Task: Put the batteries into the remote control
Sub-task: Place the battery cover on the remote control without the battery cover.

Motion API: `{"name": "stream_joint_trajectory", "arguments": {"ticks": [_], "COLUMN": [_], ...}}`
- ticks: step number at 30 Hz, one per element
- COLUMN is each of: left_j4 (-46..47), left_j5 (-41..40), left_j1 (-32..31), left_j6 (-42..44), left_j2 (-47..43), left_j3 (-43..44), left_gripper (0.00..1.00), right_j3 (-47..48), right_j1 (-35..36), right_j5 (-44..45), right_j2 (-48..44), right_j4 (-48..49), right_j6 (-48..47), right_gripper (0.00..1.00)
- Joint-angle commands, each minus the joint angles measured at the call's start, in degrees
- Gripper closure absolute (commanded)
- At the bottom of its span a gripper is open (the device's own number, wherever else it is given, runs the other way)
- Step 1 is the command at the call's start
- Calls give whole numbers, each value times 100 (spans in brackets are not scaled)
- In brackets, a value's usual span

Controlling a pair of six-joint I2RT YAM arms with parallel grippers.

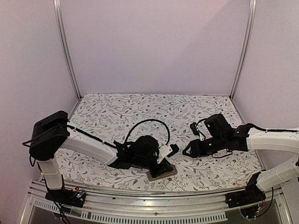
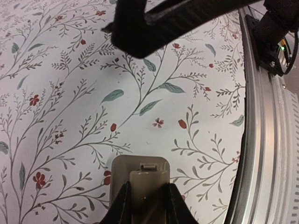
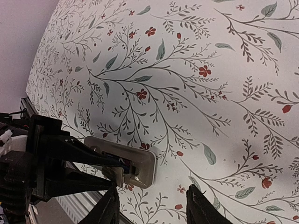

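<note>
The remote control (image 1: 162, 171) lies with its tan-grey back up near the table's front edge, also in the left wrist view (image 2: 119, 169) and the right wrist view (image 3: 142, 161). My left gripper (image 2: 147, 196) is shut on the small tan-grey cover piece (image 2: 147, 179), holding it over the remote's recess with its tab end toward the remote's short edge. From the right wrist the cover piece (image 3: 119, 175) sits tilted, with something dark in the recess under it. I cannot tell whether that is the batteries. My right gripper (image 3: 152, 205) hangs open above the cloth to the remote's right, holding nothing.
A floral cloth (image 1: 140, 112) covers the table. An aluminium rail (image 2: 266, 140) runs along the front edge just beside the remote. Metal frame posts (image 1: 65, 46) and purple walls close the back and sides. The right arm's fingers (image 2: 163, 21) hang above, beyond the remote.
</note>
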Motion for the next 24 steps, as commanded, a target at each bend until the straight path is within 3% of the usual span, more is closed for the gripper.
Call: {"name": "stream_joint_trajectory", "arguments": {"ticks": [1,19,24], "left_j4": [-225,-398,-507], "left_j5": [-16,211,-135], "left_j1": [167,192,143], "left_j6": [-13,-252,29], "left_j2": [57,109,156], "left_j3": [22,50,77], "left_gripper": [89,90,90], "right_j3": [-53,35,27], "right_j1": [-32,-32,-32], "right_j5": [-60,-140,-153], "right_j2": [117,329,273], "right_j4": [126,164,163], "right_j6": [-76,-165,-154], "right_gripper": [52,52,52]}}
